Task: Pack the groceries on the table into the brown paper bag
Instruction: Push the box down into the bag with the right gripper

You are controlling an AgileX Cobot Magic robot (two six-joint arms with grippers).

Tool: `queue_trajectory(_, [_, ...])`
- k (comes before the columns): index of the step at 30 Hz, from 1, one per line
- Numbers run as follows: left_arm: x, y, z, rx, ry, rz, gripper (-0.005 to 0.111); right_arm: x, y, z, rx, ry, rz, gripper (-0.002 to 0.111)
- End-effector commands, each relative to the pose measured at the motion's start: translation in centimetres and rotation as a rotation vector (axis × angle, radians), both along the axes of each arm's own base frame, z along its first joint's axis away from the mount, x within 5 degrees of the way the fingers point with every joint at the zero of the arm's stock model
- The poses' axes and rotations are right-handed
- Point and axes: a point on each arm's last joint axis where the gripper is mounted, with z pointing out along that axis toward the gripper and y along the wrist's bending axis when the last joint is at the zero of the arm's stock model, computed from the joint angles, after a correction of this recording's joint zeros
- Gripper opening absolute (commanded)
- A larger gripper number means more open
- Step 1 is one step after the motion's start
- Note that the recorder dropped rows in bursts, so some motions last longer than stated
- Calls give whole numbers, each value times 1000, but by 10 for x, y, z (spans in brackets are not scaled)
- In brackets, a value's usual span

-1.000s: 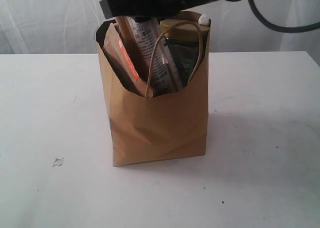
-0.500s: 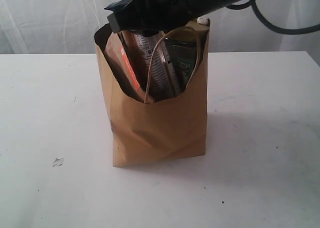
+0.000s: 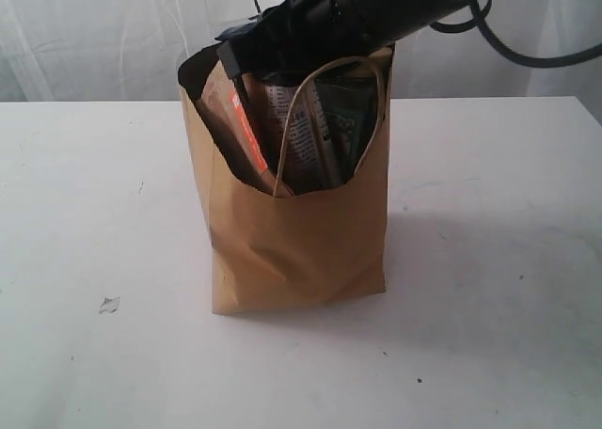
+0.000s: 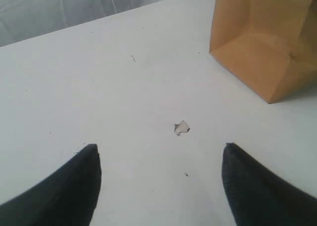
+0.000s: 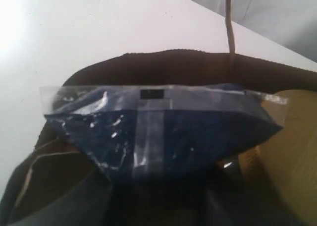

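Note:
The brown paper bag [image 3: 301, 246] stands upright mid-table, its corner also in the left wrist view [image 4: 267, 42]. Inside it lean a brown-orange pouch [image 3: 233, 128], a long printed packet [image 3: 303, 142] and a dark item [image 3: 348, 119]. My right gripper [image 3: 246, 55] reaches in from the upper right over the bag's mouth, shut on a dark blue shiny packet [image 5: 163, 127] with a clear sealed edge, which hangs just above the opening [image 5: 188, 62]. The jaws themselves are lost in dark behind the packet. Off to the bag's side, my left gripper [image 4: 159, 151] hovers open over bare table, holding nothing.
The white table [image 3: 489, 335] spreads around the bag. A small scuff [image 3: 109, 305] lies at the front left, seen between my left fingers [image 4: 182, 128]. A black cable [image 3: 508, 43] loops behind the right arm. White curtains hang at the back.
The right arm has dropped lower and tilted down toward the bag's mouth with the dark packet, now covering the gold lid and white cap. The bag stayed in place. The left gripper stayed still.

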Motion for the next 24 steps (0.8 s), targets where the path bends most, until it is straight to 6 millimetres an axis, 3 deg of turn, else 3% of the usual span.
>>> queue_trajectory(1, [0, 0, -1, -16, 1, -1, 71, 0, -2, 0, 5, 34, -9, 16])
queue_trajectory(5, [0, 0, -1, -16, 1, -1, 71, -1, -2, 1, 2, 33, -5, 49])
queue_trajectory(7, [0, 0, -1, -16, 1, -1, 71, -1, -2, 1, 3, 32, -5, 58])
queue_trajectory(24, [0, 0, -1, -16, 1, -1, 71, -7, -7, 15, 32, -8, -8, 60])
